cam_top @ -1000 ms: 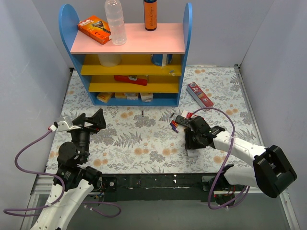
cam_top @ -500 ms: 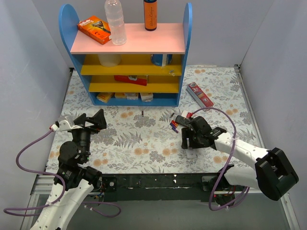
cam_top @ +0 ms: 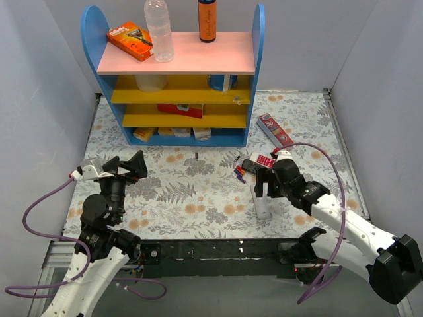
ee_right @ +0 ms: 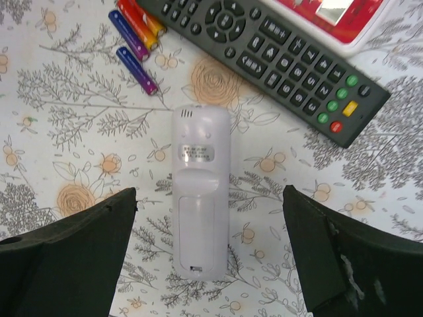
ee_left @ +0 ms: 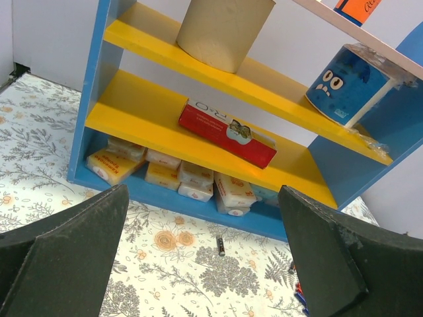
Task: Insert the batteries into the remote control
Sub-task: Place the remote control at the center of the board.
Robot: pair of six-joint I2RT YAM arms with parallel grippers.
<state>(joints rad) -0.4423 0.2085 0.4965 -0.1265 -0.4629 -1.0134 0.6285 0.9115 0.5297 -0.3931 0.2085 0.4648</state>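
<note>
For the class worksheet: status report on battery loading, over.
Left hand open, idle. Right hand open above white remote. Batteries loose beside black remote. Nothing blocking.

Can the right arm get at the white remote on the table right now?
Probably yes. The right pincer hangs open straight above the white remote, a finger to each side, nothing covering it; the batteries and black remote lie apart beyond its top end.
</note>
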